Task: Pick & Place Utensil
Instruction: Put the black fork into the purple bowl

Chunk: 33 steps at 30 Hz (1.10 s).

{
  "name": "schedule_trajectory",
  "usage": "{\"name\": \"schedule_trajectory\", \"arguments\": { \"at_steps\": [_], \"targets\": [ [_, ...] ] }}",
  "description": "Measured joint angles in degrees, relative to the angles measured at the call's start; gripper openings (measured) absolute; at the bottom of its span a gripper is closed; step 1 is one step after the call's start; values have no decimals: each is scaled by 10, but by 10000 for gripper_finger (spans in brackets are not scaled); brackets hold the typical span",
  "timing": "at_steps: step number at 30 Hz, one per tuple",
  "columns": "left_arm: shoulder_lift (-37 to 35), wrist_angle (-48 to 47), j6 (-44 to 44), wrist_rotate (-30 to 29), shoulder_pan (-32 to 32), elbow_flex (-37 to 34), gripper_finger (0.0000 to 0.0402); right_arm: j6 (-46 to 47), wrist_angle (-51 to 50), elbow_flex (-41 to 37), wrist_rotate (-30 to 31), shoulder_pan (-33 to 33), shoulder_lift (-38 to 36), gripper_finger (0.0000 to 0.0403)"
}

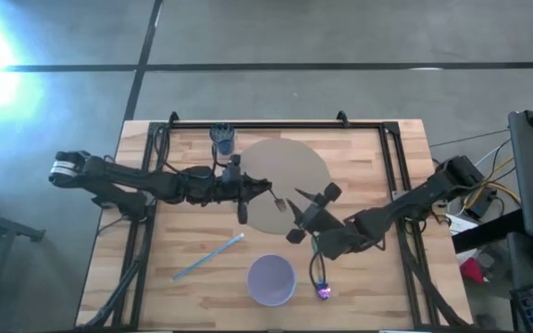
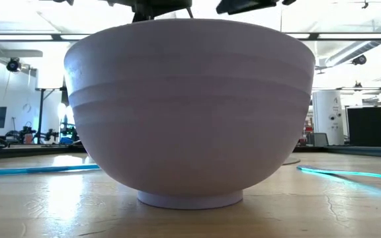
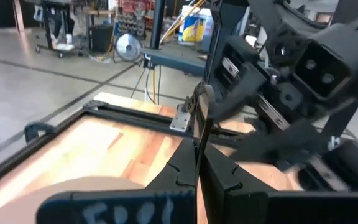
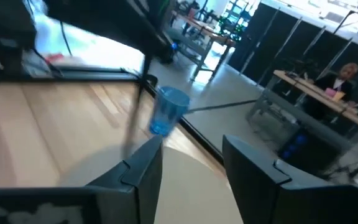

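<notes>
Two claws over the plate (image 1: 285, 171): left claw (image 1: 259, 191) clamped on fork (image 1: 277, 197), right claw (image 1: 309, 203) spread, empty.

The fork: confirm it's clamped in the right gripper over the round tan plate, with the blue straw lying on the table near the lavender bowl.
Not quite. The fork is held by the left gripper, not the right gripper, which is open beside it; the high view shows this. The rest stands: it is over the round tan plate, and the blue straw lies near the lavender bowl.
</notes>
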Motion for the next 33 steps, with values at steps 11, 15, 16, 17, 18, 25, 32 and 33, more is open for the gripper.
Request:
{"name": "schedule_trajectory", "arguments": {
  "at_steps": [11, 15, 16, 17, 18, 25, 32, 33],
  "targets": [
    [-3, -39, -90, -2, -29, 0, 0, 79, -219, 0, -3, -9, -67, 151],
    [-3, -40, -113, -2, -47, 0, 0, 134, -303, -1, -3, -18, -96, 148],
    [-3, -41, -120, -2, -51, 0, 0, 145, -319, -1, -3, -20, -102, 148],
    [-3, -42, -127, -2, -56, 0, 0, 154, -333, -2, -3, -22, -109, 149],
    [-3, -45, -135, -2, -61, 0, 0, 160, -345, -4, -3, -23, -116, 150],
    [-3, -58, -189, -2, -91, 0, 0, 173, -352, -38, -3, -24, -156, 150],
    [-7, -77, -232, -17, -117, 0, 0, 212, -353, -77, -3, -24, -169, 148],
    [-7, -82, -242, -29, -125, 0, 0, 216, -352, -81, -3, -24, -169, 147]
  ]
}}
